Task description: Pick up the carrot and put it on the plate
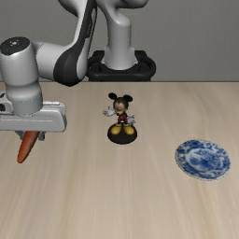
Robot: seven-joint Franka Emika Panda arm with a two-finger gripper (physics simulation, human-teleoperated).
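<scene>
An orange carrot (pixel 28 147) hangs tilted at the exterior view's left, its tip pointing down toward the wooden table (pixel 112 201). My gripper (pixel 35 135) is right above it and shut on its upper end, with the grey hand level over it. A blue-and-white patterned plate (pixel 203 158) lies flat on the table far off at the exterior view's right, with nothing on it.
A Mickey Mouse figurine (pixel 120 119) stands upright near the table's middle, between the carrot and the plate. The robot's base (pixel 119 58) sits at the table's far edge.
</scene>
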